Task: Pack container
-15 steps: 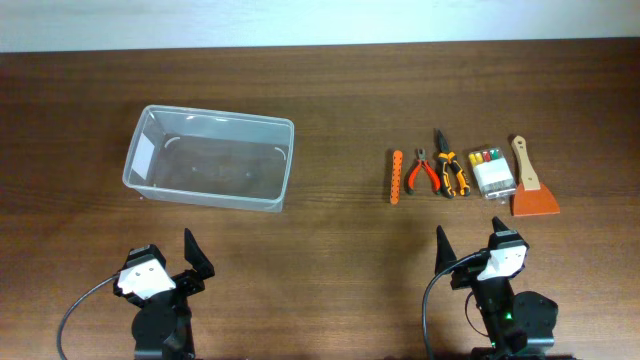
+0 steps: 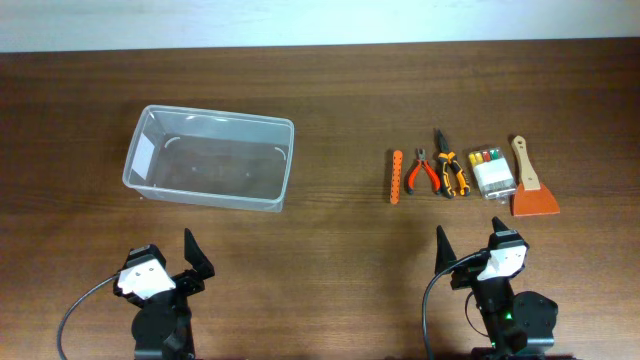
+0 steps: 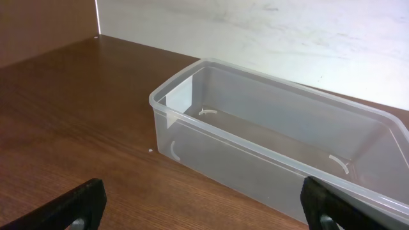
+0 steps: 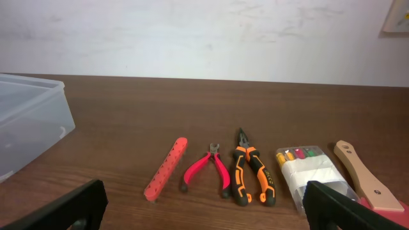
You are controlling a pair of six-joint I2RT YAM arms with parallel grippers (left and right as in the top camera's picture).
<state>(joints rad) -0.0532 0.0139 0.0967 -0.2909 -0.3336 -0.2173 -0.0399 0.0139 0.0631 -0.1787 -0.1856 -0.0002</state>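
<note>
The clear plastic container (image 2: pixel 212 158) stands empty at the table's left, with a white label on its left end; it also shows in the left wrist view (image 3: pixel 281 147). To the right lie an orange holed bar (image 2: pixel 397 176), red-handled pliers (image 2: pixel 423 170), orange-black pliers (image 2: pixel 449 166), a clear case of coloured bits (image 2: pixel 492 172) and a wooden-handled scraper (image 2: pixel 531 180). The right wrist view shows the bar (image 4: pixel 166 168), red pliers (image 4: pixel 208 169), orange pliers (image 4: pixel 252 174), case (image 4: pixel 314 176) and scraper (image 4: pixel 361 176). My left gripper (image 2: pixel 192 252) is open and empty before the container. My right gripper (image 2: pixel 465 250) is open and empty before the tools.
The wooden table (image 2: pixel 330 90) runs to a pale wall at the back. The tools lie in a row, close together. A gap of bare wood separates the container from the orange bar.
</note>
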